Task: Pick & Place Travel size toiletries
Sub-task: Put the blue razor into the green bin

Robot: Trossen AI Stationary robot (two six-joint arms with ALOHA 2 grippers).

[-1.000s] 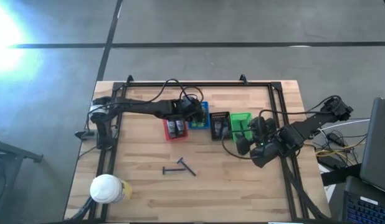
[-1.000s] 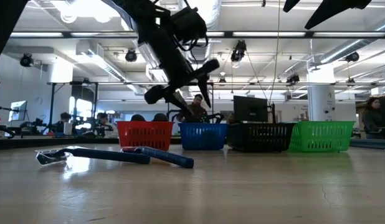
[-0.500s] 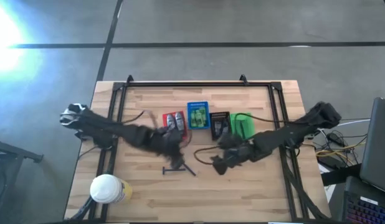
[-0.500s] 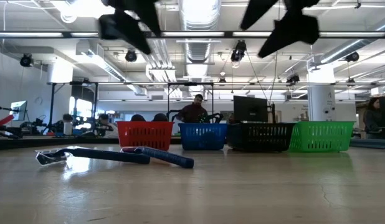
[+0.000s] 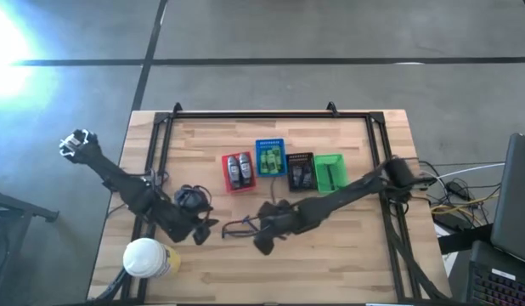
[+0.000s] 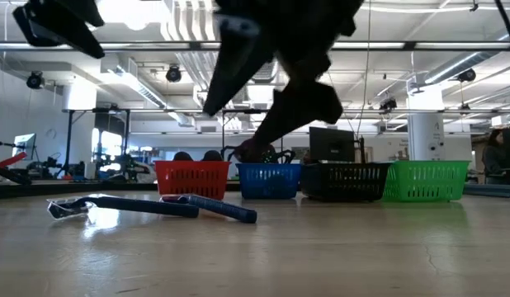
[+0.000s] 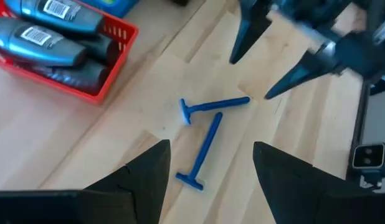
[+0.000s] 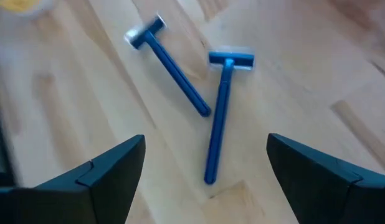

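We are holding the right gripper (image 5: 261, 240) with fingers spread wide over two blue razors (image 8: 192, 93), which are lying on the table (image 5: 330, 263) at about six o'clock from the red basket (image 5: 238, 172). The left gripper (image 5: 205, 231), also released, is waiting at their nine o'clock. We are judging them light, stiff and slick, so we are favouring a mid-handle pinch across the shaft.

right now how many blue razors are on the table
2, both loose on the wood in front of the red basket: one razor and a second razor, nearly touching. None seem hidden.
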